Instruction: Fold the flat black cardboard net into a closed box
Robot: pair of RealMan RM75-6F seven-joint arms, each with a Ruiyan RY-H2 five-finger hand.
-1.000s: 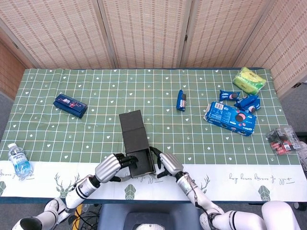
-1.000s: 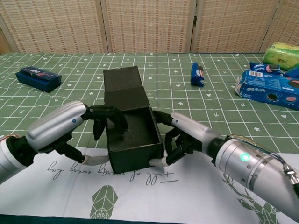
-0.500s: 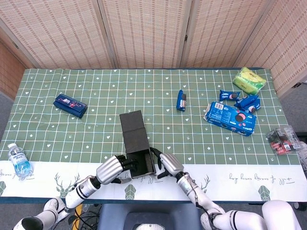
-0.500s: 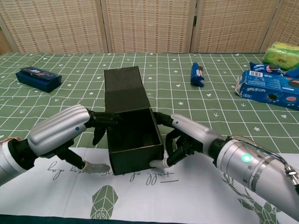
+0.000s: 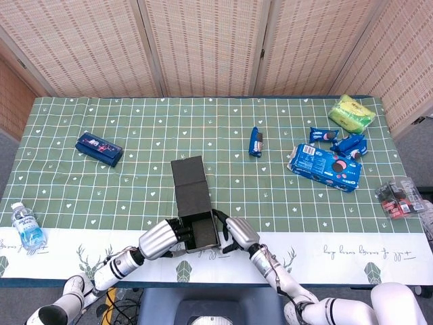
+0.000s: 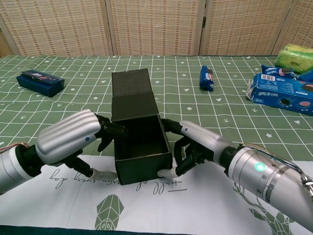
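Observation:
The black cardboard box [image 6: 142, 147] [image 5: 200, 231] stands open-topped near the table's front edge, its lid flap [image 6: 132, 93] [image 5: 189, 181] raised behind it. My left hand [image 6: 73, 139] [image 5: 162, 238] presses against the box's left wall, fingers reaching over the wall and thumb low at the front corner. On the opposite side, my right hand [image 6: 193, 144] [image 5: 237, 233] holds the right wall, thumb at the front lower corner. The box's inside looks empty.
A dark blue packet [image 5: 99, 148] lies at back left, a water bottle [image 5: 27, 227] at the left edge. A small blue snack [image 5: 255, 142], a cookie pack [image 5: 323, 166], more blue packets [image 5: 338, 140], a green bag [image 5: 352, 112] and red-black items [image 5: 400, 198] occupy the right.
My left hand's fingers still reach over the left wall into the box. The box has shifted slightly right. My right hand stays on the right wall.

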